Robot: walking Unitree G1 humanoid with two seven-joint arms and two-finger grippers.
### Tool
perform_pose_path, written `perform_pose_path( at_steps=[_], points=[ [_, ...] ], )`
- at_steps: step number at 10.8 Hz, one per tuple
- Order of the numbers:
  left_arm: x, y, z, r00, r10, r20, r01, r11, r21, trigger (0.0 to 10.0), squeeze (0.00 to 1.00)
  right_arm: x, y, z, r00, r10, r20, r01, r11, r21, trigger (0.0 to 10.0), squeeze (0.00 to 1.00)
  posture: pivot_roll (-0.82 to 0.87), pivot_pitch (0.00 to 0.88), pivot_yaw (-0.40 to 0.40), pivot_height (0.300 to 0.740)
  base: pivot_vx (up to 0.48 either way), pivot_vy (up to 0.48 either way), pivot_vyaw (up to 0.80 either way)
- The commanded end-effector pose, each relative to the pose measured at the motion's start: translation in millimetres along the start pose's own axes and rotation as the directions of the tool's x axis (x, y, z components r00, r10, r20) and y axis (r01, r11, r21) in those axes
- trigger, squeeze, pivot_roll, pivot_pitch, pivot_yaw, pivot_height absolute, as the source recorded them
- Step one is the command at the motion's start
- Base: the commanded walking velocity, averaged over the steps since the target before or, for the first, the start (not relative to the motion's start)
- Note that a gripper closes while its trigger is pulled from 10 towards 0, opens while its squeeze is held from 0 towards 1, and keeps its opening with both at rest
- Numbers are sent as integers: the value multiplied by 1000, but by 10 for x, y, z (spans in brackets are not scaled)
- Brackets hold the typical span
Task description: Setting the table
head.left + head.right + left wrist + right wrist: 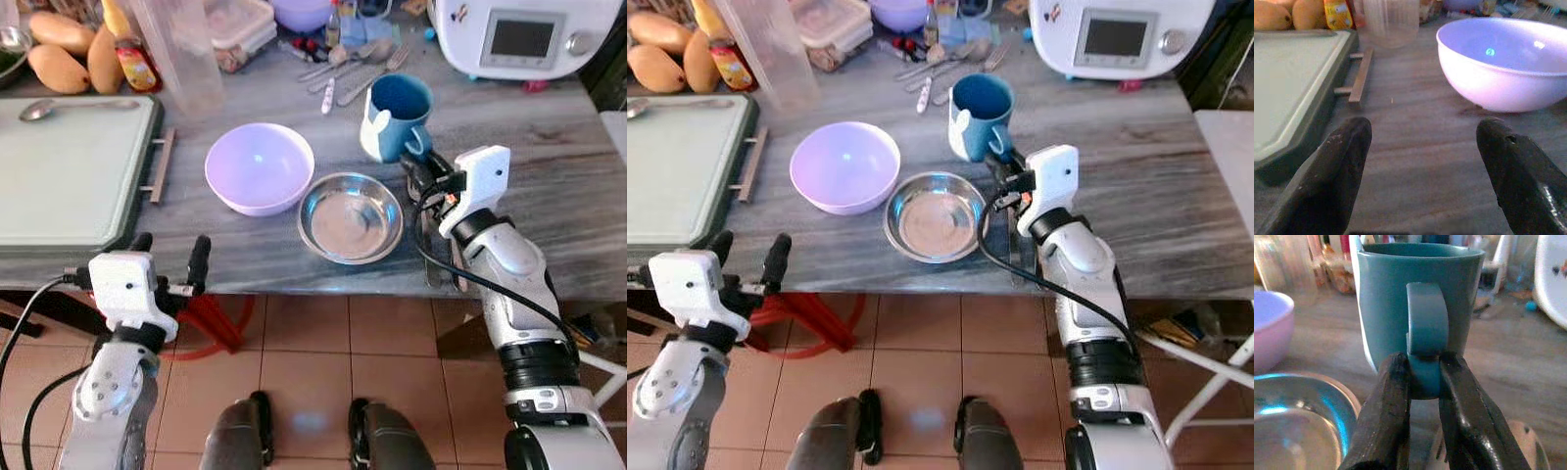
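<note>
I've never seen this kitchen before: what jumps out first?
The right tool pinches the handle of an upright blue mug above the grey table. Beside it sit a steel bowl and a lilac bowl; the left tool hovers open at the table's near edge.

One teal mug (397, 116), one lilac bowl (259, 167), one steel dish (350, 216), three mangoes (59, 67).

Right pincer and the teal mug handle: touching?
Touching. The right wrist view shows the right pincer with both black fingers pressed against the lower part of the teal mug handle, no gap either side.
</note>
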State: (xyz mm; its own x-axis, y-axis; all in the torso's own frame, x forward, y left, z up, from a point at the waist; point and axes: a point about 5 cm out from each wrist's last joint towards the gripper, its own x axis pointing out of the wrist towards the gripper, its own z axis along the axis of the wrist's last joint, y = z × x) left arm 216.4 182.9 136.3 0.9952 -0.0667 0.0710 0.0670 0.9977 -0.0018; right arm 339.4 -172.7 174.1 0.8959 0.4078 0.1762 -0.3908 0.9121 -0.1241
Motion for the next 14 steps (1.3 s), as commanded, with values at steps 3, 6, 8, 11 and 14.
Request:
perform_pose_path(
  at_steps=[3, 6, 8, 11, 14],
  points=[
    [-77, -2, 20, 999, -25, -23, 25, 1000, 9, 10000, 0, 48, -11, -19, 998, 57, -8, -57, 998, 16, 10000, 0, 57, 287, 40, 740, 0, 0, 0],
    [-69, -40, 19, 999, -39, -26, 39, 999, 6, 10000, 0, 104, 33, -31, 992, 122, -17, -122, 993, 1, 10000, 0, 56, 289, 39, 740, 0, 0, 0],
    [-67, -60, 12, 999, -45, -30, 45, 999, 1, 10000, 0, 124, 48, -56, 988, 152, -28, -153, 988, -9, 10000, 0, 55, 285, 35, 740, 0, 0, 0],
    [-29, -80, 6, 999, -40, -20, 41, 999, 2, 10000, 0, 91, 17, -88, 992, 120, -41, -122, 991, -62, 10000, 1000, 42, 274, 31, 740, 0, 0, 0],
    [11, -92, 8, 999, -37, -10, 37, 999, -3, 10000, 0, 79, -66, 0, 997, 80, -7, -80, 990, -114, 10000, 1000, 25, 265, 21, 740, 0, 0, 0]
  ],
)
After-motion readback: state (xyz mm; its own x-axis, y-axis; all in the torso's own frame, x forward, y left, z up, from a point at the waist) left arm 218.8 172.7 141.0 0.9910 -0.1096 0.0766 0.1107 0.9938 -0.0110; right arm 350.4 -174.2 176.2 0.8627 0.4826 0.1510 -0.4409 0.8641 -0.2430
